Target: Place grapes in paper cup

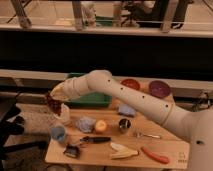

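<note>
Far left, my hand (55, 95) is up over the left end of the worktop (172, 143), fingers pinched on the grapes (51, 105), which dangle dark and knobbly right below it. The bunch hangs just above and a touch left of the paper cup (65, 116), its lower end down by the rim; whether it touches, I can't tell. In front of that cup stands the blue cup (58, 133), and a black tool (73, 151) lies near the front edge. Moving right: a green bin (92, 99) behind my arm, an orange fruit (101, 125), a metal cup (124, 124), a banana (123, 150), then a red bowl (131, 84) and a purple bowl (159, 89) at the back.
</note>
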`<action>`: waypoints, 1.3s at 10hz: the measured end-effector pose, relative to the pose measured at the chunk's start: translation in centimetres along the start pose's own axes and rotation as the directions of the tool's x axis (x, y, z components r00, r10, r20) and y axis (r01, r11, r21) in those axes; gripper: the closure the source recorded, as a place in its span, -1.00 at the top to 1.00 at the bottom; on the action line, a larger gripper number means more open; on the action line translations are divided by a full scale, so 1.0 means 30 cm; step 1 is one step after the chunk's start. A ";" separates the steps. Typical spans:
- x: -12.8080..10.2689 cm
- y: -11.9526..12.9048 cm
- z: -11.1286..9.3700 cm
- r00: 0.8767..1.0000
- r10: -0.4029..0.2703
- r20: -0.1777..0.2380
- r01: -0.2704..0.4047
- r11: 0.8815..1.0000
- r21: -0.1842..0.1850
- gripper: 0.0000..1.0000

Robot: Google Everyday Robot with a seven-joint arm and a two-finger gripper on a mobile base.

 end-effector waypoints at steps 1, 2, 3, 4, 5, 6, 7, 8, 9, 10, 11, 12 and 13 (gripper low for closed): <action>-0.001 0.003 0.004 1.000 0.001 0.003 -0.001 1.000 0.000 -1.00; -0.002 0.011 0.009 1.000 0.004 0.008 -0.004 1.000 -0.001 -1.00; -0.004 0.014 0.012 1.000 0.006 0.011 -0.006 1.000 -0.002 -1.00; -0.007 0.017 0.015 1.000 0.006 0.014 -0.006 1.000 -0.002 -1.00; -0.012 0.022 0.020 1.000 0.007 0.019 -0.007 1.000 -0.005 -1.00; -0.014 0.028 0.022 1.000 0.009 0.021 -0.009 1.000 -0.007 -1.00; -0.018 0.033 0.025 1.000 0.010 0.025 -0.010 1.000 -0.010 -1.00; -0.021 0.039 0.026 1.000 0.011 0.028 -0.011 1.000 -0.013 -1.00; -0.025 0.043 0.026 0.999 0.011 0.031 -0.011 1.000 -0.016 -1.00; -0.029 0.052 0.029 0.999 0.013 0.037 -0.012 1.000 -0.020 -1.00; -0.033 0.058 0.031 0.999 0.014 0.041 -0.013 1.000 -0.023 -1.00; -0.036 0.074 0.033 0.999 0.019 0.048 -0.018 0.999 -0.028 -1.00; -0.035 0.085 0.035 0.998 0.023 0.051 -0.021 0.999 -0.032 -1.00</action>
